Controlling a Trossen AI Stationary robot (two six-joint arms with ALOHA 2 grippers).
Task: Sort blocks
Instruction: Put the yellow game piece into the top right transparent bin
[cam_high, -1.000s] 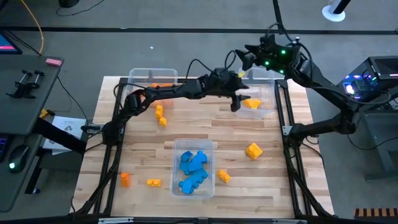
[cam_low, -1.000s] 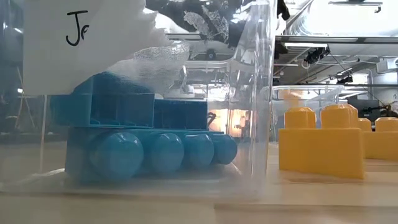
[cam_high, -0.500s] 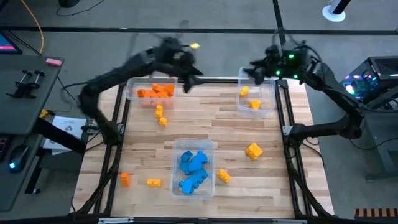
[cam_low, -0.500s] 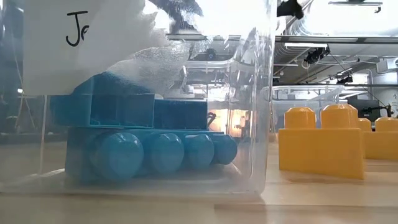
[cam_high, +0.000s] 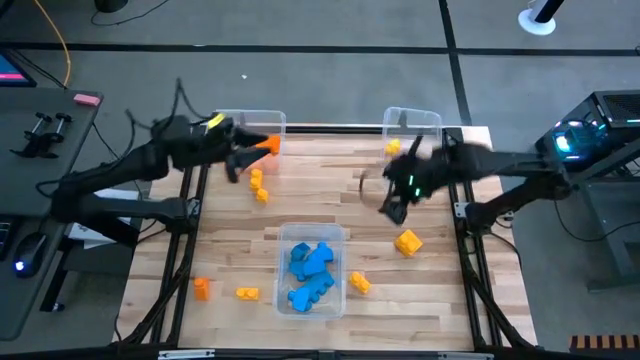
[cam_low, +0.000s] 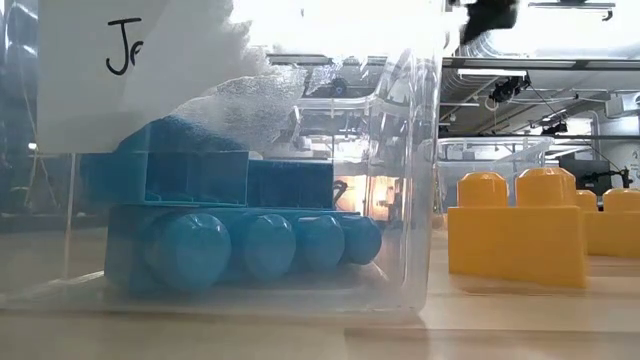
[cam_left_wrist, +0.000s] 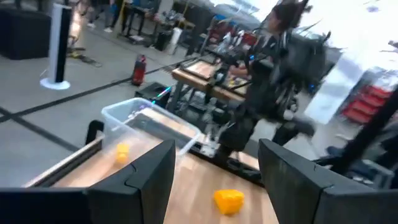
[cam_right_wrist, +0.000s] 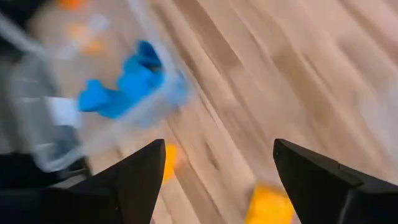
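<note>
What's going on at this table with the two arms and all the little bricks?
Two robot arms are sorting toy bricks by colour into clear bins. The blue bricks sit in the near bin. The left gripper is open and empty beside the bin with orange bricks. The right gripper, also open and empty, hangs over the table near a loose yellow brick. Several yellow and orange bricks lie unsorted on the wood.
</note>
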